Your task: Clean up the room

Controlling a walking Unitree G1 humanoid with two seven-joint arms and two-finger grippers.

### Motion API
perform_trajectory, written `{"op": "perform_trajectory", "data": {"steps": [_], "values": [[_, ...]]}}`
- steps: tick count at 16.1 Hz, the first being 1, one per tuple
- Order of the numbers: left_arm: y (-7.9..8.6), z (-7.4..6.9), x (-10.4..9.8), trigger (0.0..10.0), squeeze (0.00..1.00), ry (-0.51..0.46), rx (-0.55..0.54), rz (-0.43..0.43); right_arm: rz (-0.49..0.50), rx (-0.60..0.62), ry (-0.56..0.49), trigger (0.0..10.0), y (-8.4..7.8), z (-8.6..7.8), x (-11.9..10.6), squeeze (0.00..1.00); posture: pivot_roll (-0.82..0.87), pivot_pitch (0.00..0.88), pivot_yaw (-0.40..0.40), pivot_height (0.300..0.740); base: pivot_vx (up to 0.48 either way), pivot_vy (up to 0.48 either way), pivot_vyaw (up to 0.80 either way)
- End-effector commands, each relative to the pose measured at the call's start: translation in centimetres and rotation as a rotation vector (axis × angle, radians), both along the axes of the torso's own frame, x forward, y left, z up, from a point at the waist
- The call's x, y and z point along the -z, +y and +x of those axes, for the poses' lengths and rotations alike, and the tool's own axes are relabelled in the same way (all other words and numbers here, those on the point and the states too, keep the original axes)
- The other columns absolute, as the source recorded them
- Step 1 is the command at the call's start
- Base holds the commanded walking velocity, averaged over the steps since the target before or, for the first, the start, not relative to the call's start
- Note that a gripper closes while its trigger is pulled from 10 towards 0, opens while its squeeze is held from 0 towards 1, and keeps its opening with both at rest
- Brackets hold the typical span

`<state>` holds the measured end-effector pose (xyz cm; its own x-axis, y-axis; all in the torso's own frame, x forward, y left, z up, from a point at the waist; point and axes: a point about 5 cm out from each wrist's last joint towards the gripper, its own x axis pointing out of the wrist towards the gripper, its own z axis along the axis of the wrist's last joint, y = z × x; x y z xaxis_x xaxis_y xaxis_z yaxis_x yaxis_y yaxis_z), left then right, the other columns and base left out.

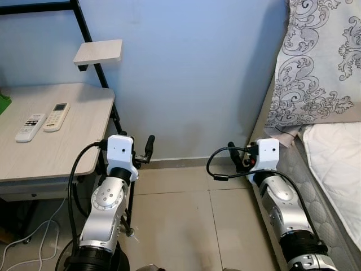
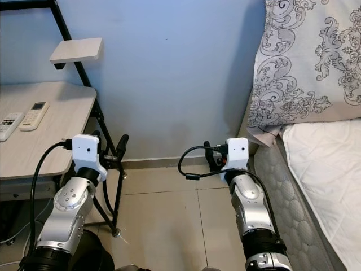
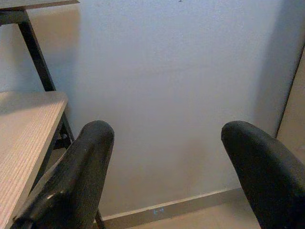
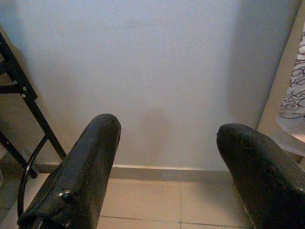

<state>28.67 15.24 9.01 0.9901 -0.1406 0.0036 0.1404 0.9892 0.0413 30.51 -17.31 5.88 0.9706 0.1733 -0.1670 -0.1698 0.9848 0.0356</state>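
The robot faces a pale blue wall [image 1: 197,73] in the gap between a desk [image 1: 51,147] on its left and a bed [image 1: 333,169] on its right. Both silver arms are raised in front of it over a beige tiled floor [image 1: 180,220].

The left gripper [image 3: 164,152] hangs just beside the desk's front corner, pointing at the wall; its two black fingers [image 3: 81,171] stand wide apart with nothing between them. The right gripper [image 4: 167,157] hangs near the bed's edge, also aimed at the wall and the skirting strip, and its fingers [image 4: 86,167] are likewise spread wide and hold nothing.

The things to tidy lie on the desk: two remote controls side by side near its far left part. The larger remote [image 1: 56,116] is cream-white, long and slim, with a small grey screen at its far end and rows of buttons below. The smaller remote [image 1: 30,127] is white with darker buttons and lies just beside the first, nearly parallel to it. A green object [image 1: 3,103] shows at the desk's left edge, too cut off to tell what it is.

The desk has a light wood-grain top and a black metal frame carrying a small shelf [image 1: 98,52] above. On the bed, a pillow [image 1: 318,62] with a grey scroll pattern leans upright against the wall beside a white quilted cover [image 1: 338,164].
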Motion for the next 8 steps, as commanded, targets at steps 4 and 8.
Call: {"op": "perform_trajectory", "data": {"steps": [4, 8], "values": [[-0.7, -1.6, 2.3, 10.0, 0.0, 0.139, 0.015, -0.175, 0.082, 0.013, -0.013, 10.0, 1.3, -0.3, -0.2, 0.0, -0.1, 0.0, 0.066, 0.74, 0.0, 0.0, 0.0], [0.4, -1.6, 1.7, 10.0, 0.0, 0.136, -0.03, -0.164, 0.085, 0.013, -0.026, 10.0, 1.5, 0.3, -0.9, 0.0, -0.08, 0.0, 0.059, 0.74, 0.0, 0.0, 0.0]]}}
